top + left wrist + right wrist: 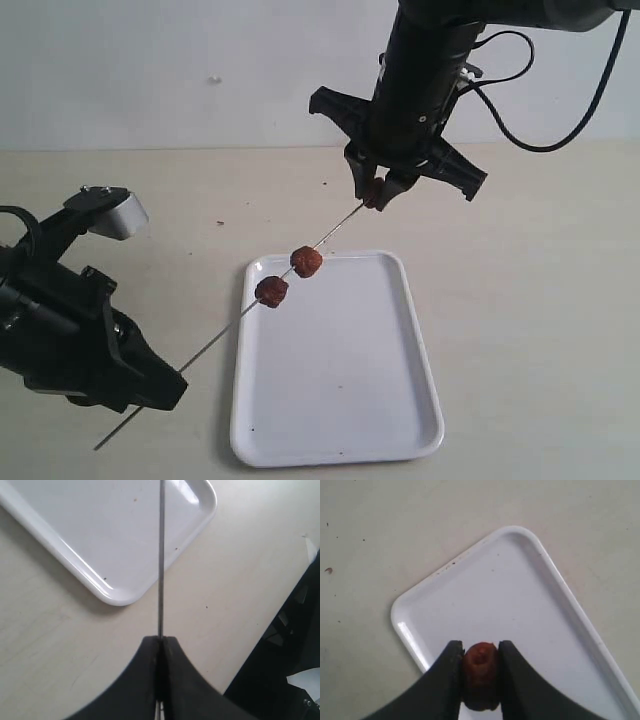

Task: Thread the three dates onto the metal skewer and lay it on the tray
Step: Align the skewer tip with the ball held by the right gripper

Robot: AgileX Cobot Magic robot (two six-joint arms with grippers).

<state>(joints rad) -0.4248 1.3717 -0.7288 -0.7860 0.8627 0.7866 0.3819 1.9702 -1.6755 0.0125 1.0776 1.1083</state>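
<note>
Skewer (pixel 215 340) is clamped near its lower end in the closed left jaws, slanting upward. Right jaws grip a third date (pixel 480 672) at its tip. Mid-rod, an upper date (pixel 306 261) and a lower date (pixel 271 291) sit threaded, apart, over a corner of the tray (pixel 350 380) on the desk (pixel 530 300).

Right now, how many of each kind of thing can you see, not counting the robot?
Dates: 3
Metal skewer: 1
White tray: 1
Total: 5
</note>
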